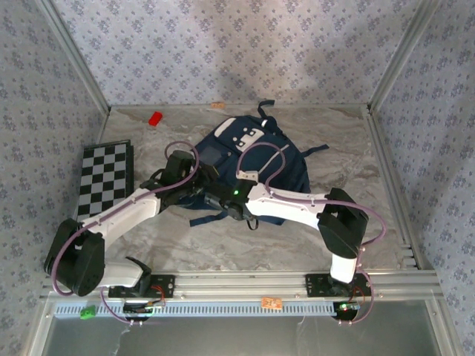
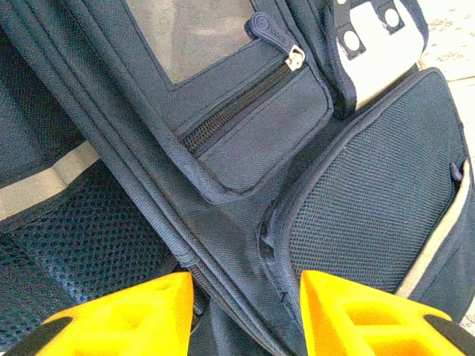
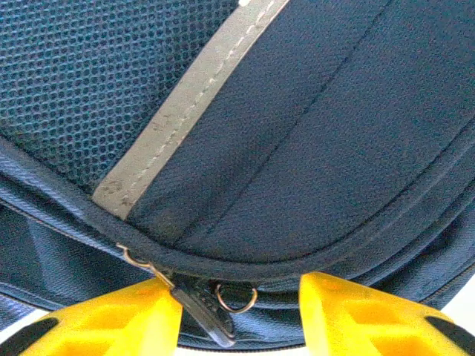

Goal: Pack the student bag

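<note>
On the marbled desk (image 1: 334, 237) we start at the left edge, where a black-and-white checkerboard (image 1: 106, 180) lies flat. Beyond it a small red block (image 1: 155, 118) sits close to the far edge. Moving right, the left hand (image 2: 245, 320) hangs over the near left part of the student bag (image 1: 286, 167). Its yellow fingers (image 2: 126, 319) are spread wide, with a stitched ridge of navy fabric running down between them and nothing gripped. From the left wrist we see a front pocket (image 2: 260, 141) whose dark zip (image 2: 234, 104) is drawn closed. Its metal slider (image 2: 295, 58) sits at the upper end, a white patch (image 2: 371, 37) with round studs is beyond it, and a mesh pocket (image 2: 371, 193) is on the right. The bag itself lies flat in the middle of the desk, nearer the far edge, front side up and well apart from the checkerboard. Its white-patched end points toward the far edge and a dark strap trails off its right side. The right hand (image 3: 239, 319) meets the bag at the same near left part, just beside the left hand. Its fingers (image 3: 371, 315) are also wide apart and closed on nothing. Between them, at the curved rim of the bag, hang a dark zipper pull (image 3: 200, 311) and a small metal ring (image 3: 237, 298). The pull lies close to the finger on the left of that view, and we cannot tell whether it touches. Above the rim a grey strip (image 3: 185, 104) crosses the fabric diagonally beside navy mesh.
</note>
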Motion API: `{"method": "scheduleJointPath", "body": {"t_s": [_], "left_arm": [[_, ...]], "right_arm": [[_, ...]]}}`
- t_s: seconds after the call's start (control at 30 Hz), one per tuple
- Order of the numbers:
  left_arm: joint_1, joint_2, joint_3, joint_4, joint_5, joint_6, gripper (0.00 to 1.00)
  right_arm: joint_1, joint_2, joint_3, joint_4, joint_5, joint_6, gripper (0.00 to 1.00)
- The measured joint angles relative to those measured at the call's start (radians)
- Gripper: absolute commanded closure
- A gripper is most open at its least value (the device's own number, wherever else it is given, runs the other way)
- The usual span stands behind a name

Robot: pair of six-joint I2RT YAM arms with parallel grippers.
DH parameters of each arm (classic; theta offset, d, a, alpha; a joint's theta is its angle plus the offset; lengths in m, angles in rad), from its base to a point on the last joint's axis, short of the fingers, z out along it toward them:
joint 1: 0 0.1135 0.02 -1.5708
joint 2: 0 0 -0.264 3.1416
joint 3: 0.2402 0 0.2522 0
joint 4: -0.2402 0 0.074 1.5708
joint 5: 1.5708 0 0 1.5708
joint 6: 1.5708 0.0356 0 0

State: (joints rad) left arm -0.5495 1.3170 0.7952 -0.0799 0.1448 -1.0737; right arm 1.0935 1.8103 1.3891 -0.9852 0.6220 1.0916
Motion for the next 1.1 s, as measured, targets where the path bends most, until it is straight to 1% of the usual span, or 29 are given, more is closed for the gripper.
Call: {"method": "scheduleJointPath", "body": {"t_s": [0.23,0.43,0.77,1.1], "left_arm": [[0.000,-0.001,0.000,0.000,0.000,0.000,0.57],[0.004,-0.001,0.000,0.000,0.000,0.000,0.57],[0.006,0.003,0.000,0.001,0.000,0.000,0.57],[0.006,0.011,0.000,0.001,0.001,0.000,0.57]], "right_arm": [[-0.003,0.018,0.052,0.022,-0.021,-0.072,0.66],[-0.011,0.051,0.055,0.034,-0.045,-0.115,0.73],[-0.024,0.058,0.047,0.061,-0.069,-0.137,0.74],[-0.035,0.061,0.038,0.148,-0.068,-0.207,0.88]]}}
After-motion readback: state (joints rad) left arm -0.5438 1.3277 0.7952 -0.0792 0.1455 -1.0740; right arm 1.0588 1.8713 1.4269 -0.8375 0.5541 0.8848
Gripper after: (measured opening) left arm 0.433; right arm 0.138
